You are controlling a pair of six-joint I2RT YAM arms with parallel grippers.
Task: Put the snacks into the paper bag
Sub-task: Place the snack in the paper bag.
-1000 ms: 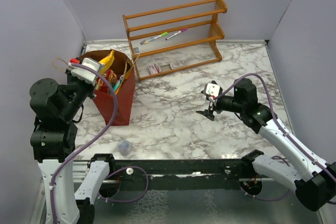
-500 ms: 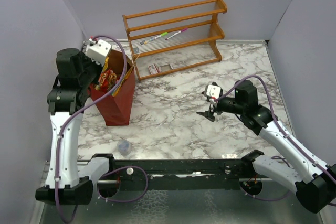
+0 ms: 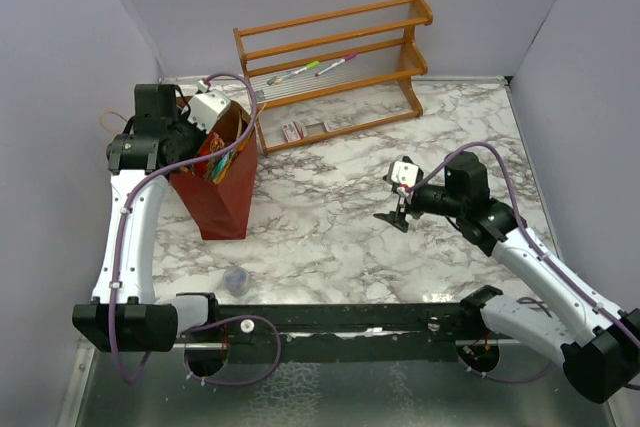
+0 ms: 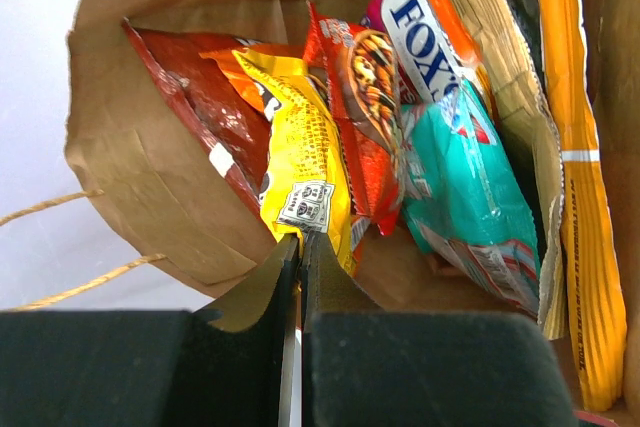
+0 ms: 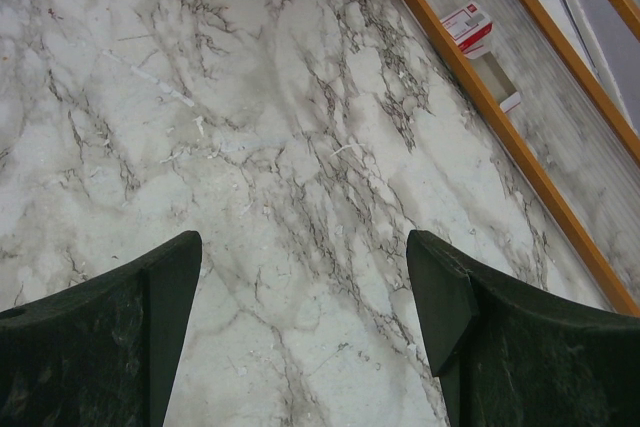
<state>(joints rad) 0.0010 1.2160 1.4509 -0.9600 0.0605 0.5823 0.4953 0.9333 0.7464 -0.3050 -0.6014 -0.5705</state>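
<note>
Several snacks [image 4: 460, 167] sit half-hidden in the paper bag [image 3: 220, 209] at ten o'clock; your left gripper [image 4: 300, 240] is closed beside them, right gripper [image 5: 302, 242] wide, empty.

Dark-red bag [image 3: 215, 207]; seemingly green pen [image 3: 294, 73]

The wooden rack [image 3: 335, 67] stands at the far edge of the table [image 3: 330, 222], with a green pen [image 3: 295, 73] and a pink pen [image 3: 336, 64] on its shelf. A clear cup [image 3: 236, 279] sits toward the near-left corner.

Crammed paper bag [image 4: 130, 167] (snacks [image 4: 310, 147] throughout)
</note>
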